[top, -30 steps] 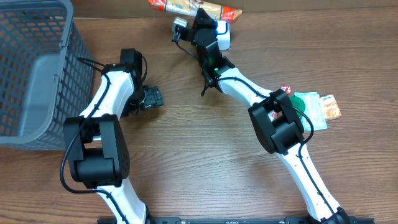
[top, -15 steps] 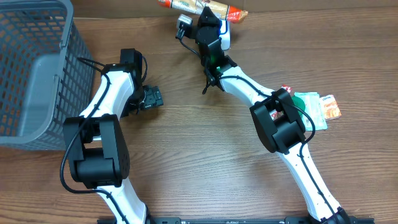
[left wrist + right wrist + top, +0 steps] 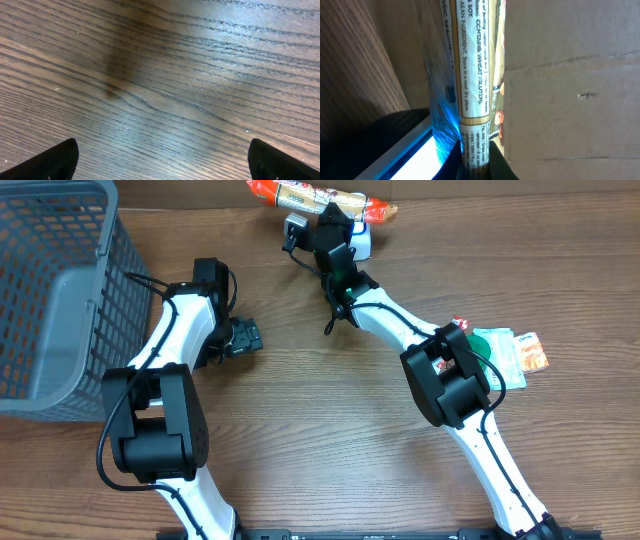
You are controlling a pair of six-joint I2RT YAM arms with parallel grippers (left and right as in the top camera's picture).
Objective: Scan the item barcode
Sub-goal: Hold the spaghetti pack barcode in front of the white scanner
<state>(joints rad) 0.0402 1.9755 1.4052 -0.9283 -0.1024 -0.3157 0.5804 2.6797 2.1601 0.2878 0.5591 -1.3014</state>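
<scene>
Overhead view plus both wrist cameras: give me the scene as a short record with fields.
item: spaghetti packet, at the far edge of the table
right end effector: shut on the packet
left end effector: open, holding nothing, over the table
light: blue glow beside the packet's printed side
basket: grey, far left
other goods: packets on the right side

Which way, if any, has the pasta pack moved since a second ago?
Yes: the pasta pack slid slightly right, away from the grey basket.
</scene>
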